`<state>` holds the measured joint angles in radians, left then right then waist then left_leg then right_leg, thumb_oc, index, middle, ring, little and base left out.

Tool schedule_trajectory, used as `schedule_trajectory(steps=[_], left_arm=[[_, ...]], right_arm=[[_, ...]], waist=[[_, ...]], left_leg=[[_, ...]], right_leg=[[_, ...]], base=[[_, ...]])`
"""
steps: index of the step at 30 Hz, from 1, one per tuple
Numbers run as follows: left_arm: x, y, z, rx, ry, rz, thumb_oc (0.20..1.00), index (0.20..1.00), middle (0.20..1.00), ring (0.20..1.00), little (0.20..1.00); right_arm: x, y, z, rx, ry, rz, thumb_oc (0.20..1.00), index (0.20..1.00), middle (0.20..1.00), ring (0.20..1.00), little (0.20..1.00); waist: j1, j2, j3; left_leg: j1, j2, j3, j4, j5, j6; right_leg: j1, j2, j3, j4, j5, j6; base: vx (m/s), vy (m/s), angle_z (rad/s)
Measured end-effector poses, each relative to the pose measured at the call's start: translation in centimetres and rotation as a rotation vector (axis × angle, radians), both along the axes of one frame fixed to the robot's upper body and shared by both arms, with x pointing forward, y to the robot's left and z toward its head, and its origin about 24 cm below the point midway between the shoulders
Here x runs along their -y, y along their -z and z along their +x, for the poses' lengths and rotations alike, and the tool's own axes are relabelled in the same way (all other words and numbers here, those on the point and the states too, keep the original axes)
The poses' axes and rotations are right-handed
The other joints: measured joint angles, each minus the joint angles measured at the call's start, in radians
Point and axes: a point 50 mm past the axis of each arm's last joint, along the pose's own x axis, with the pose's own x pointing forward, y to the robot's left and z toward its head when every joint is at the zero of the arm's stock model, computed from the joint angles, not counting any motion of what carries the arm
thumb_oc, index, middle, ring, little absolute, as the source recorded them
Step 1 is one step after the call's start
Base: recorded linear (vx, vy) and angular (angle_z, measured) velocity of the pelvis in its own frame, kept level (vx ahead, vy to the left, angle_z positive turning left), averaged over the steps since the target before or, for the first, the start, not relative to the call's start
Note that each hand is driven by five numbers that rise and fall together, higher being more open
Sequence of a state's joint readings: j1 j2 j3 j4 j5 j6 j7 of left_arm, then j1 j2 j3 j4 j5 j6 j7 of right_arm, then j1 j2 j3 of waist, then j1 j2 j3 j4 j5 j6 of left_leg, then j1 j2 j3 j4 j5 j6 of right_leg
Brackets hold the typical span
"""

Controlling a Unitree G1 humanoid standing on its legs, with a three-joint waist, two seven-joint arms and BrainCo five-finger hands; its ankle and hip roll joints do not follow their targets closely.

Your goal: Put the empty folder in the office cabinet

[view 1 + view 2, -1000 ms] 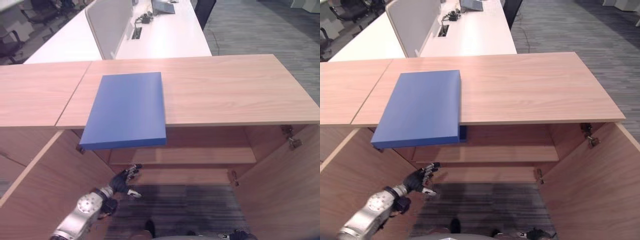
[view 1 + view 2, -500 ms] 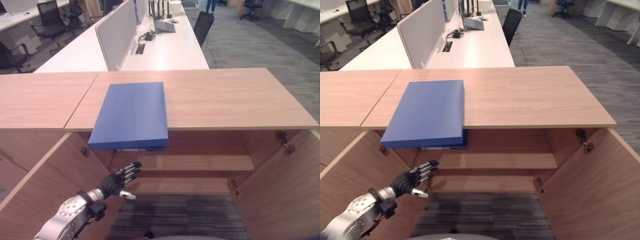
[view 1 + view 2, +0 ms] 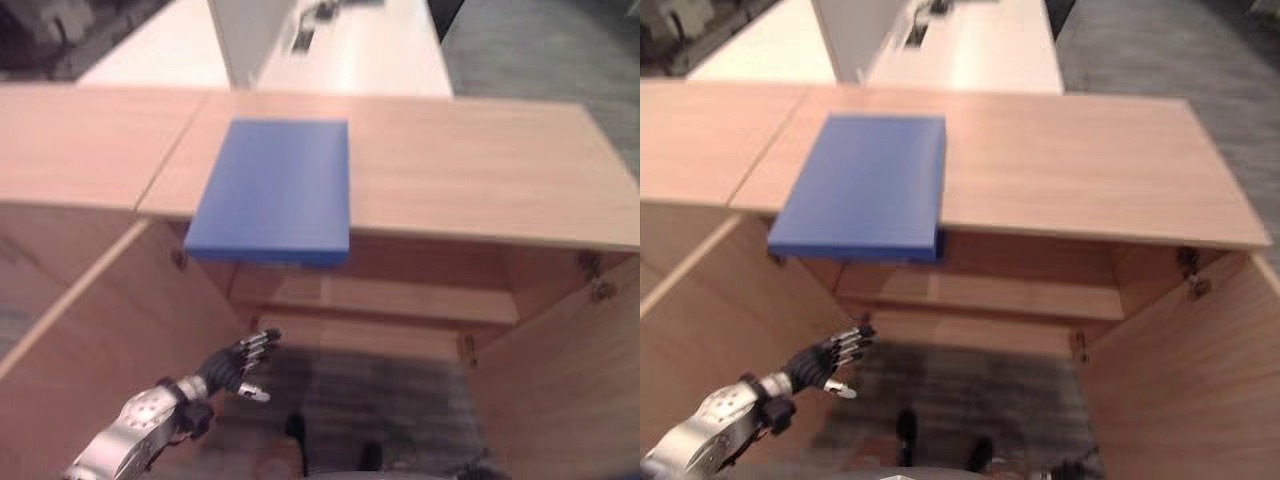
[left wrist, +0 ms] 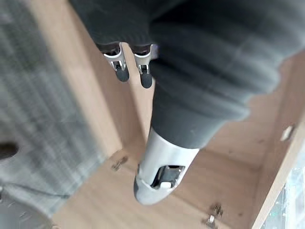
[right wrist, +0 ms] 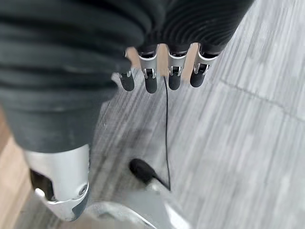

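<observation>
The blue folder (image 3: 272,190) lies flat on the wooden cabinet top (image 3: 470,170), and its near end hangs out over the front edge above the open cabinet. My left hand (image 3: 232,366) hovers low in front of the cabinet, below the folder and apart from it. Its fingers (image 4: 121,71) are straight and hold nothing. The inner shelf (image 3: 400,300) shows beyond it. My right hand (image 5: 71,71) hangs over the grey carpet with straight fingers (image 5: 162,78), also empty.
The cabinet's left door (image 3: 90,340) and right door (image 3: 570,370) stand swung open towards me on either side. Striped grey carpet (image 3: 400,400) lies between them. Behind the cabinet stands a white desk (image 3: 370,55) with a grey divider panel (image 3: 855,35).
The whole picture has shifted with the head camera. The left hand stays low before the open cabinet with fingers straight. The folder lies where it was.
</observation>
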<state>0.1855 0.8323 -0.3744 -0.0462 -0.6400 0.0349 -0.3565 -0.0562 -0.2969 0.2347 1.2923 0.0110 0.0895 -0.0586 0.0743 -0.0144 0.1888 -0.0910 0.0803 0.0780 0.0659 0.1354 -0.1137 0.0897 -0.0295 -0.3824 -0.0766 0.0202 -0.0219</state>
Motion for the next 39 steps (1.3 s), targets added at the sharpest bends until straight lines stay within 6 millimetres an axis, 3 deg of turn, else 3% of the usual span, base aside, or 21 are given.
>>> schedule_trajectory(steps=[1, 2, 3, 7, 10, 12, 19, 26, 29, 32, 39], left_arm=[[0.1, -0.1, 0.0, -0.001, 0.004, -0.019, 1.0, 1.0, 1.0, 1.0, 1.0], [0.1, -0.2, -0.1, -0.008, 0.003, -0.043, 1.0, 1.0, 1.0, 1.0, 1.0], [0.1, -0.2, -0.2, -0.015, -0.012, -0.087, 1.0, 1.0, 1.0, 1.0, 1.0], [-1.6, -2.0, -0.4, 0.044, -0.146, -0.233, 1.0, 1.0, 1.0, 1.0, 1.0], [-3.2, -3.2, -0.7, 0.096, -0.234, -0.262, 1.0, 1.0, 1.0, 1.0, 1.0], [-3.9, -4.0, -0.7, 0.156, -0.317, -0.34, 1.0, 1.0, 1.0, 1.0, 1.0], [-2.8, -6.7, -0.2, 0.361, -0.441, -0.571, 1.0, 1.0, 1.0, 1.0, 1.0], [-4.7, -9.7, 0.6, 0.641, -0.684, -0.678, 1.0, 1.0, 1.0, 1.0, 1.0], [-4.7, -11.1, 0.6, 0.69, -0.654, -0.553, 1.0, 1.0, 1.0, 1.0, 1.0], [-4.0, -14.0, 1.1, 0.809, -0.516, -0.331, 1.0, 1.0, 1.0, 1.0, 1.0], [-3.9, -16.6, 1.6, 1.026, -0.506, 0.116, 1.0, 1.0, 1.0, 1.0, 1.0]], right_arm=[[0.0, 0.0, -0.2, -0.001, 0.006, -0.002, 1.0, 1.0, 1.0, 1.0, 1.0], [-0.1, 0.1, -0.4, -0.008, 0.006, 0.002, 1.0, 1.0, 1.0, 1.0, 1.0], [0.0, 0.1, -0.6, -0.014, 0.007, 0.005, 1.0, 1.0, 1.0, 1.0, 1.0], [0.2, 0.6, -3.9, -0.086, 0.054, 0.029, 1.0, 1.0, 1.0, 1.0, 1.0], [-0.4, 0.9, -5.5, -0.12, 0.062, 0.054, 1.0, 1.0, 1.0, 1.0, 1.0], [-0.9, 1.0, -5.4, -0.103, 0.056, 0.068, 1.0, 1.0, 1.0, 1.0, 1.0], [-1.1, 0.9, -4.2, -0.071, 0.03, 0.07, 1.0, 1.0, 1.0, 1.0, 1.0], [-0.8, 0.7, -3.7, -0.057, -0.024, 0.064, 1.0, 1.0, 1.0, 1.0, 1.0], [-0.7, 0.7, -3.6, -0.063, -0.024, 0.066, 1.0, 1.0, 1.0, 1.0, 1.0], [-0.6, 0.6, -3.2, -0.07, -0.02, 0.063, 1.0, 1.0, 1.0, 1.0, 1.0], [-1.9, 0.9, -2.2, -0.041, 0.008, 0.103, 1.0, 1.0, 1.0, 1.0, 1.0]], waist=[[-0.006, -0.015, 0.004], [-0.009, -0.033, 0.002], [-0.01, -0.036, 0.003], [-0.014, 0.015, -0.01], [0.016, 0.004, -0.016], [0.033, -0.006, -0.031], [0.053, -0.005, -0.062], [0.077, 0.005, -0.069], [0.082, 0.008, -0.067], [0.091, 0.019, -0.062], [0.096, 0.019, -0.046]], left_leg=[[0.011, 0.0, 0.052, 0.042, -0.045, 0.046], [0.024, -0.005, 0.083, 0.066, -0.07, 0.065], [0.051, -0.005, 0.086, 0.055, -0.078, 0.057], [0.186, 0.022, 0.066, -0.141, -0.088, 0.047], [0.205, 0.002, 0.07, -0.15, -0.083, 0.054], [0.209, -0.01, 0.072, -0.15, -0.089, 0.062], [0.236, -0.009, 0.07, -0.149, -0.09, 0.062], [0.206, 0.015, 0.047, -0.094, -0.115, 0.051], [0.202, 0.016, 0.035, -0.078, -0.115, 0.049], [0.201, 0.015, 0.031, -0.076, -0.115, 0.05], [0.201, 0.014, 0.033, -0.074, -0.115, 0.049]], right_leg=[[0.013, -0.015, -0.012, -0.007, 0.002, -0.018], [0.016, -0.033, -0.016, -0.017, 0.0, -0.012], [0.017, -0.042, -0.014, -0.017, 0.001, -0.006], [0.028, -0.018, -0.05, -0.016, 0.011, 0.036], [0.036, -0.037, -0.042, -0.017, 0.022, 0.058], [0.041, -0.049, -0.041, -0.017, 0.026, 0.067], [0.067, -0.046, -0.039, -0.017, 0.025, 0.07], [0.083, -0.025, -0.052, -0.017, 0.014, 0.06], [0.088, -0.023, -0.064, -0.017, 0.011, 0.056], [0.09, -0.026, -0.067, -0.017, 0.011, 0.056], [0.091, -0.027, -0.065, -0.017, 0.01, 0.057]], base=[[-0.02, 0.048, 0.19], [-0.02, 0.052, 0.16], [0.01, 0.016, 0.24], [0.04, 0.03, 0.29], [0.0, 0.006, 0.04], [0.0, 0.004, 0.02], [0.0, -0.004, 0.0], [0.0, -0.044, 0.06], [0.01, -0.016, 0.13], [0.01, -0.001, 0.03], [0.0, 0.0, 0.0]])
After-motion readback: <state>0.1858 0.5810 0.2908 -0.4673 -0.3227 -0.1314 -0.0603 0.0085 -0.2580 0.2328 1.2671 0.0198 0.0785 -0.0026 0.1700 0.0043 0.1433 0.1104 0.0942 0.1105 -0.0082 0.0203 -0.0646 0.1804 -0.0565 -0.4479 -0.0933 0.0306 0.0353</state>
